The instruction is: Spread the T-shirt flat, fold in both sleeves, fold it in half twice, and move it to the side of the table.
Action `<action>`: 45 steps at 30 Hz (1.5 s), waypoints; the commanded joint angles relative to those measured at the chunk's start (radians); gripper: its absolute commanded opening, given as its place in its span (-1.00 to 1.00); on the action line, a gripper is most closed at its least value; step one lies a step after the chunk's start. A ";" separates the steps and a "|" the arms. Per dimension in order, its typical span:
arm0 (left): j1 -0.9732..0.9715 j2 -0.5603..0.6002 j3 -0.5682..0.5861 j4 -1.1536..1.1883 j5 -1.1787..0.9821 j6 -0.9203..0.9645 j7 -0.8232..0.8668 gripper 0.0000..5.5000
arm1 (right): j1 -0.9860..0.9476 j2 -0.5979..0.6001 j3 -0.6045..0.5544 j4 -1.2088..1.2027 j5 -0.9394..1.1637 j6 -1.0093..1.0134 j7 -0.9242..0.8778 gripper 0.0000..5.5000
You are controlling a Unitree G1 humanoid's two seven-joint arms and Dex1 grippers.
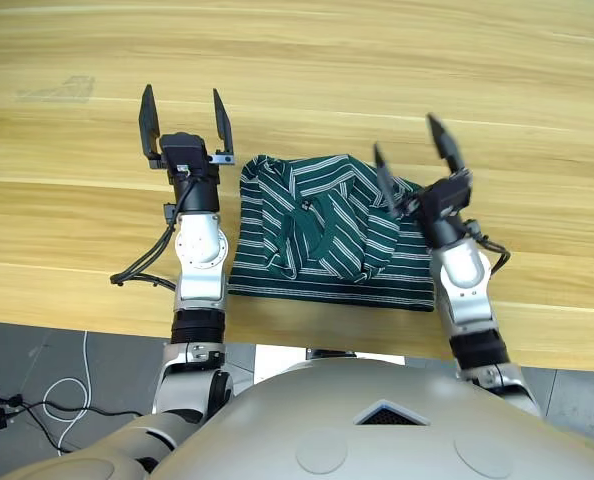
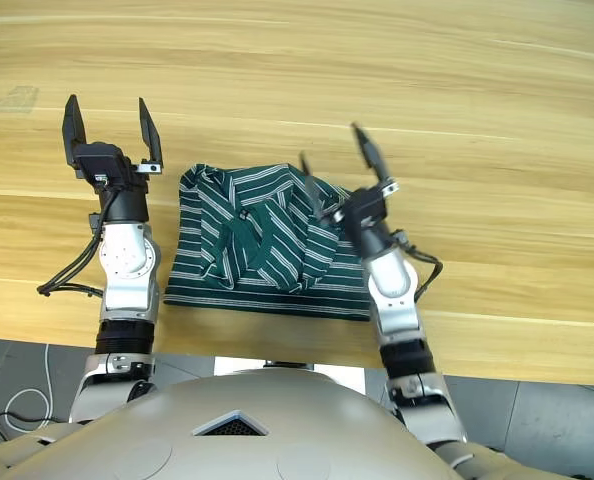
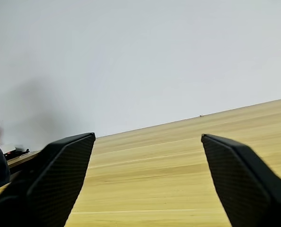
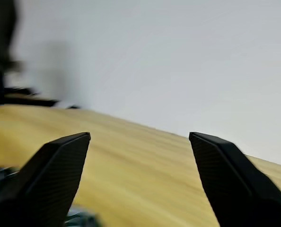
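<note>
A dark green T-shirt (image 1: 322, 235) with white stripes lies in a folded, rumpled bundle near the front edge of the wooden table (image 1: 377, 70). My left gripper (image 1: 186, 115) is raised just left of the shirt, open, with nothing between its fingers (image 3: 60, 184). My right gripper (image 1: 414, 160) hangs open over the shirt's right edge, tilted, also empty; its fingers (image 4: 55, 179) frame bare table beyond.
Broad light wood stretches behind and to both sides of the shirt. The table's front edge (image 1: 307, 335) runs just under the shirt's hem. Cables (image 1: 47, 400) lie on the grey floor at the lower left. A white wall (image 3: 140, 56) stands past the far edge.
</note>
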 commanded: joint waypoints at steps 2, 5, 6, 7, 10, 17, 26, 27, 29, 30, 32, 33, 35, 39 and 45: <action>0.003 -0.013 -0.002 -0.022 0.020 0.037 0.018 0.53 | 0.177 -0.206 0.117 -0.371 -0.089 0.266 0.201 0.41; 0.000 -0.017 0.001 -0.022 0.022 0.044 0.020 0.53 | 0.170 -0.199 0.170 -0.421 -0.144 0.357 0.211 0.41; -0.003 -0.017 0.001 -0.019 0.023 0.045 0.021 0.53 | 0.157 -0.187 0.192 -0.408 -0.169 0.371 0.206 0.41; -0.007 -0.017 0.000 -0.014 0.023 0.045 0.020 0.53 | 0.145 -0.176 0.220 -0.387 -0.196 0.381 0.202 0.41; -0.020 -0.016 -0.004 0.003 0.022 0.045 0.019 0.53 | 0.128 -0.152 0.281 -0.339 -0.256 0.394 0.183 0.41; -0.023 -0.016 -0.007 0.009 0.023 0.041 0.017 0.53 | 0.105 -0.134 0.310 -0.292 -0.347 0.387 0.119 0.41; -0.011 -0.016 -0.006 -0.007 0.022 0.044 0.017 0.53 | 0.101 -0.136 0.315 -0.243 -0.446 0.393 0.038 0.41; -0.011 -0.017 -0.006 -0.008 0.022 0.044 0.017 0.53 | 0.100 -0.137 0.317 -0.237 -0.453 0.395 0.035 0.41; -0.010 -0.017 -0.006 -0.009 0.022 0.044 0.017 0.53 | 0.103 -0.140 0.322 -0.218 -0.469 0.400 0.029 0.41; -0.010 -0.017 -0.005 -0.010 0.022 0.045 0.017 0.53 | 0.106 -0.140 0.324 -0.212 -0.474 0.403 0.028 0.41; -0.008 -0.017 -0.005 -0.013 0.022 0.045 0.017 0.53 | 0.111 -0.140 0.327 -0.205 -0.477 0.407 0.027 0.41; -0.006 -0.017 -0.005 -0.015 0.022 0.046 0.017 0.53 | 0.114 -0.140 0.327 -0.205 -0.478 0.409 0.026 0.41; -0.005 -0.017 -0.005 -0.017 0.022 0.046 0.017 0.53 | 0.115 -0.140 0.327 -0.204 -0.481 0.413 0.023 0.41; -0.005 -0.017 -0.004 -0.016 0.021 0.046 0.016 0.53 | 0.114 -0.139 0.326 -0.203 -0.489 0.421 0.018 0.34; -0.002 -0.016 -0.002 -0.016 0.021 0.045 0.018 0.53 | 0.111 -0.137 0.328 -0.201 -0.493 0.421 0.012 -0.06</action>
